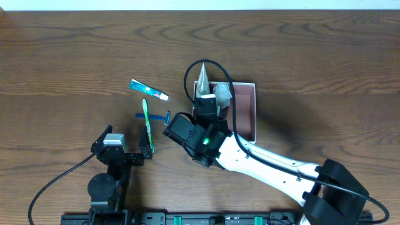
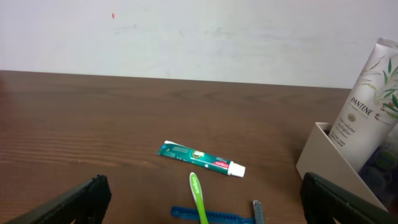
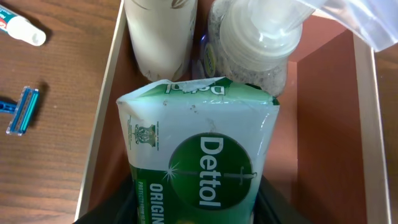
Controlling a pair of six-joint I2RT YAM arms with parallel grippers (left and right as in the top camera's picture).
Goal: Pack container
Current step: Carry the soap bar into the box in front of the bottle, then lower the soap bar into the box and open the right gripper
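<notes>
Brown wood-grain bench, with everything on it sitting near the middle. The right arm reaches in from the near right corner. The container sits just right of centre, open top up, white walls, pink-brown floor bare along its right half. The right gripper is over the container's left side, clamped on a green Dettol soap pack with a dark finger on each flank (cannot tell whether the pack touches the floor). Two bottles stand side by side in the far left corner of the container, just beyond the pack: a pale Pantene bottle and a clear-capped bottle. The left gripper is well above the bench at the near left, fingers wide apart, holding nothing, and facing the loose items. Left of the container, a green toothbrush lies crossed over a blue razor. The razor's head points toward the container. A teal toothpaste tube lies just beyond them, white cap toward the container.
</notes>
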